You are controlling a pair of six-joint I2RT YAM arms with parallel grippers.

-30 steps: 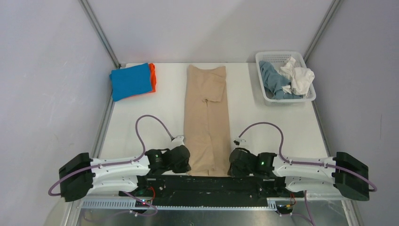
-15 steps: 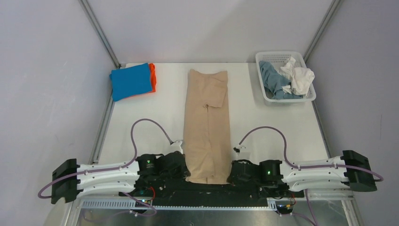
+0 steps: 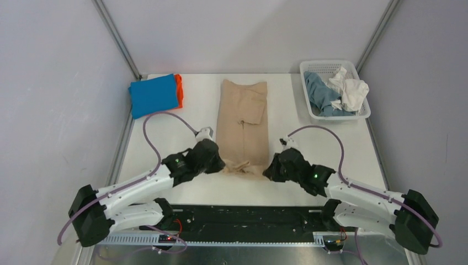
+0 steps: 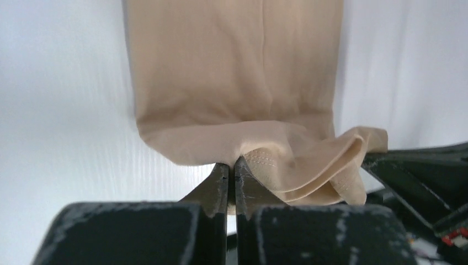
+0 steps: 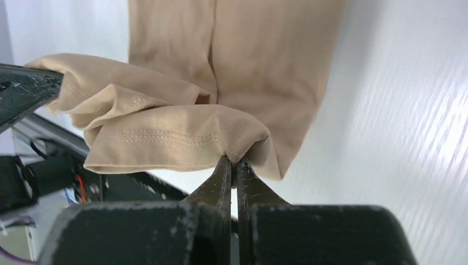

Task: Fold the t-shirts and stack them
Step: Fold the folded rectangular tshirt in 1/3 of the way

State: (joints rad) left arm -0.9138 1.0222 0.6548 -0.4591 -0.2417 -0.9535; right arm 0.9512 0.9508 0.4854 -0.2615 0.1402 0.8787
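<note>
Left gripper (image 4: pixel 232 171) and right gripper (image 5: pixel 233 163) pinch the beige t-shirt (image 3: pixel 243 110) by its near hem, above a white table (image 3: pixel 165 132) between grey walls (image 3: pixel 248 33).

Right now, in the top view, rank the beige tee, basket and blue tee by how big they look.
1. beige tee, only narrowly ahead
2. basket, nearly as big
3. blue tee, clearly smallest

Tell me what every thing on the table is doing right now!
beige shirt: long strip, near end lifted.
left gripper: shut on its hem.
right gripper: shut on its hem.
blue shirt: folded, atop orange shirt.
orange shirt: folded, underneath.
white shirt: crumpled in basket.
grey-blue shirt: crumpled in basket.
basket: upright.
</note>
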